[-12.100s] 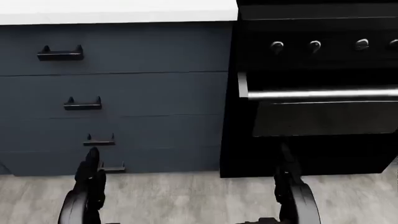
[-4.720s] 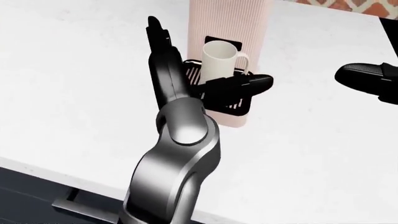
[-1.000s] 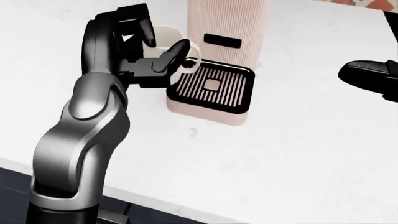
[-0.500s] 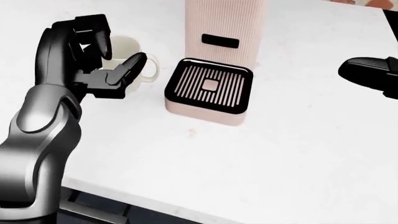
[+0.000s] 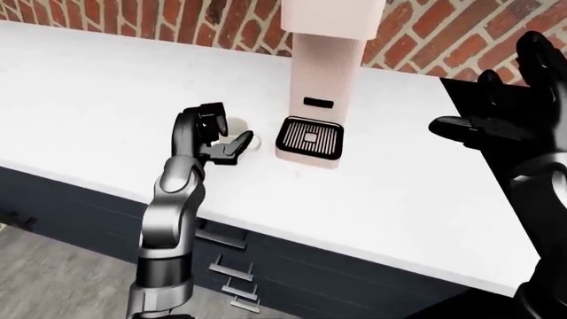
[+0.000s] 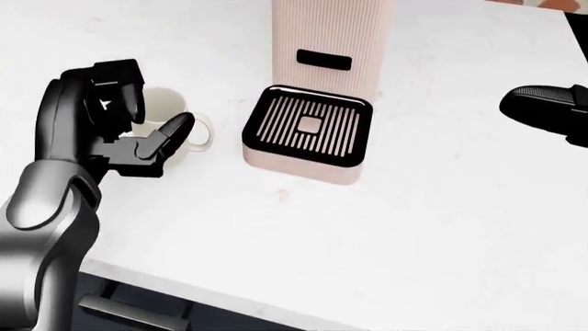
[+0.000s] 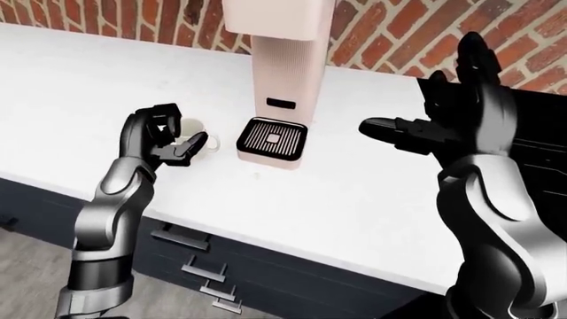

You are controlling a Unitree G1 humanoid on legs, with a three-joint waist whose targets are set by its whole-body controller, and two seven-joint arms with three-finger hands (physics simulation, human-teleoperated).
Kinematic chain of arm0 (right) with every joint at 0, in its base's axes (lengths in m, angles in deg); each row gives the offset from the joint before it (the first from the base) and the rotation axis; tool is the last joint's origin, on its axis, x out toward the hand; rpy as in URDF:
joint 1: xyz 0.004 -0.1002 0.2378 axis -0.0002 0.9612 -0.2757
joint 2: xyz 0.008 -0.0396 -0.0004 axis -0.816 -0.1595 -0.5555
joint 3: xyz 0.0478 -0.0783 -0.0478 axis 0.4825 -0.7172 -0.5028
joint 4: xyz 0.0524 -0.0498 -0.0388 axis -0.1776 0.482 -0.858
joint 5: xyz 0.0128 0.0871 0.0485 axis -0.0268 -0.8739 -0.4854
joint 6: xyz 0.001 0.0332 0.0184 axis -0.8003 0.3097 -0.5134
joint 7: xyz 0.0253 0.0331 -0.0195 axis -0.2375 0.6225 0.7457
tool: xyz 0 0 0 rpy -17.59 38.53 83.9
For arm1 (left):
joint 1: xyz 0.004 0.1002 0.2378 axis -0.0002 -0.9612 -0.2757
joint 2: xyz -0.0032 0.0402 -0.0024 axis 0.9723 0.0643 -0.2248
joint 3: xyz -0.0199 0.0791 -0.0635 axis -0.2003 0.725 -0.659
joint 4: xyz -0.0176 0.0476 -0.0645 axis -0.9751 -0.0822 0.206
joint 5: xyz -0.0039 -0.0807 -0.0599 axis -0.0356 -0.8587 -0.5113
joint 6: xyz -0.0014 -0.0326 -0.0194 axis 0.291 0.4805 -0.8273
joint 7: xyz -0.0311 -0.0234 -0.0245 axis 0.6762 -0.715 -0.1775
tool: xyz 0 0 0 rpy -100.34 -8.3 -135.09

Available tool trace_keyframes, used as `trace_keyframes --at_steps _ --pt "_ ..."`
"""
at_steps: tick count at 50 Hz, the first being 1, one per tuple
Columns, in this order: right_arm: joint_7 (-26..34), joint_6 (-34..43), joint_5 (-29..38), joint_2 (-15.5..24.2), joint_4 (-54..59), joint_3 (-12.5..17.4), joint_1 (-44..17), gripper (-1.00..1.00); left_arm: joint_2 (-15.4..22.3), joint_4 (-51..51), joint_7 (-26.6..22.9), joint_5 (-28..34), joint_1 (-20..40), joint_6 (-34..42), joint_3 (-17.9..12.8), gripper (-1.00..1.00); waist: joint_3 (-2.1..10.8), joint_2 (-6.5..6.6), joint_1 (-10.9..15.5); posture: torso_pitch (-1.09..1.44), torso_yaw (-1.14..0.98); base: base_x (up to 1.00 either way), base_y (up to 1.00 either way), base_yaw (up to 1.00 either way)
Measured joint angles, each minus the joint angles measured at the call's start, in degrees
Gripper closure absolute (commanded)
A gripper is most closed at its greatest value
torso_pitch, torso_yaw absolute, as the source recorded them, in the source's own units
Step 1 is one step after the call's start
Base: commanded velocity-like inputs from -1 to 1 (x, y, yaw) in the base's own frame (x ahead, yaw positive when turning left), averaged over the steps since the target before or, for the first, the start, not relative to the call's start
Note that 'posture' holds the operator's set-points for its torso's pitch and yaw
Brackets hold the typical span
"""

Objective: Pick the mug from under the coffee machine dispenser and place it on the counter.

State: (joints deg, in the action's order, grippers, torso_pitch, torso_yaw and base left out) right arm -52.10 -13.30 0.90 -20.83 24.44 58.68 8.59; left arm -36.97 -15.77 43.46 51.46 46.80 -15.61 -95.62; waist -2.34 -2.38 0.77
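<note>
So it's a plain white counter (image 6: 441, 234) running along a red brick wall (image 5: 133, 20), with dark drawer fronts (image 7: 204, 266) underneath. Only two things sit on it. The pink coffee machine (image 6: 317, 83) stands near the wall, its black slatted drip tray (image 6: 308, 126) bare. The cream mug (image 6: 174, 121) stands upright on the counter just left of the machine in the head view, handle pointing toward the machine, with dark fingers around it.

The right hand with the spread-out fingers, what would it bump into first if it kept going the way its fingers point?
Probably the brick wall. The right hand points upward, above the counter; nothing shows between, though depth is unclear.
</note>
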Motion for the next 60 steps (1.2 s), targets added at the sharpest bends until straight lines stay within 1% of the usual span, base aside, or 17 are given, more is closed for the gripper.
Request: trace_keyframes --at_steps 26,28,29,30,33,34,35,38,42,47,48,50,54,56,60 --pt "-0.15 0.21 -0.36 0.19 -0.21 0.1 0.06 -1.0 -0.19 0.05 -0.42 0.33 -3.11 -1.65 -0.54 0.98 0.17 0.06 -0.01 0.0 0.0 0.0 0.0 0.0" --pt "-0.12 0.24 -0.41 0.24 -0.19 0.07 0.0 -1.0 -0.14 -0.01 -0.44 0.32 -3.06 -1.61 -0.57 0.81 0.18 0.07 -0.01 0.0 0.0 0.0 0.0 0.0" --pt "-0.1 0.23 -0.42 0.25 -0.19 0.09 0.02 -1.0 -0.14 -0.01 -0.46 0.34 -3.1 -1.66 -0.54 0.79 0.2 0.07 0.0 0.0 0.0 0.0 0.0 0.0" --pt "-0.09 0.21 -0.42 0.24 -0.19 0.1 0.04 -1.0 -0.14 0.0 -0.48 0.38 -3.14 -1.7 -0.52 0.6 0.21 0.07 0.01 0.0 0.0 0.0 0.0 0.0" --pt "-0.09 0.26 -0.47 0.24 -0.28 0.18 0.09 -1.0 -0.1 0.13 -0.46 0.51 -3.24 -1.69 -0.5 0.44 0.22 0.08 0.02 0.0 0.0 0.0 0.0 0.0" --pt "-0.11 0.3 -0.5 0.25 -0.31 0.2 0.09 -1.0 -0.1 0.19 -0.5 0.52 -3.27 -1.73 -0.5 0.43 0.23 0.09 0.03 0.0 0.0 0.0 0.0 0.0" --pt "-0.14 0.34 -0.53 0.26 -0.32 0.2 0.06 -1.0 -0.09 0.17 -0.53 0.55 -3.28 -1.77 -0.49 0.33 0.23 0.1 0.03 0.0 0.0 0.0 0.0 0.0" --pt "-0.15 0.33 -0.54 0.29 -0.32 0.13 0.04 -1.0 -0.05 0.3 -0.6 0.54 -3.27 -1.88 -0.59 0.18 0.27 0.1 0.02 0.0 0.0 0.0 0.0 0.0" --pt "-0.15 0.3 -0.5 0.32 -0.22 0.12 -0.01 -1.0 -0.03 0.55 -0.78 0.56 -3.41 -2.06 -0.65 -0.08 0.31 0.14 0.03 0.0 0.0 0.0 0.0 0.0" --pt "-0.11 0.23 -0.45 0.36 -0.12 0.07 -0.11 -1.0 0.04 0.28 -0.94 0.55 -3.22 -2.28 -0.76 -0.22 0.36 0.18 0.01 0.0 0.0 0.0 0.0 0.0" --pt "-0.11 0.23 -0.44 0.36 -0.09 0.05 -0.13 -1.0 0.05 0.22 -0.97 0.54 -3.19 -2.29 -0.77 -0.28 0.36 0.18 0.0 0.0 0.0 0.0 0.0 0.0" --pt "-0.09 0.23 -0.42 0.37 -0.09 0.05 -0.12 -1.0 0.09 0.13 -1.02 0.54 -3.15 -2.3 -0.75 -0.29 0.37 0.19 0.0 0.0 0.0 0.0 0.0 0.0" --pt "-0.03 0.25 -0.41 0.36 -0.17 0.06 -0.05 -1.0 0.16 0.33 -1.08 0.49 -3.22 -2.04 -0.83 -0.51 0.35 0.19 -0.03 0.0 0.0 0.0 0.0 0.0" --pt "-0.02 0.31 -0.43 0.38 -0.19 0.11 -0.06 -1.0 0.23 0.58 -1.04 0.43 -3.26 -1.84 -0.92 -0.58 0.34 0.2 -0.04 0.0 0.0 0.0 0.0 0.0" --pt "-0.08 0.44 -0.49 0.44 -0.26 0.16 -0.13 -1.0 0.39 1.03 -0.99 0.34 -3.23 -1.48 -1.08 -0.62 0.35 0.21 -0.04 0.0 0.0 0.0 0.0 0.0"
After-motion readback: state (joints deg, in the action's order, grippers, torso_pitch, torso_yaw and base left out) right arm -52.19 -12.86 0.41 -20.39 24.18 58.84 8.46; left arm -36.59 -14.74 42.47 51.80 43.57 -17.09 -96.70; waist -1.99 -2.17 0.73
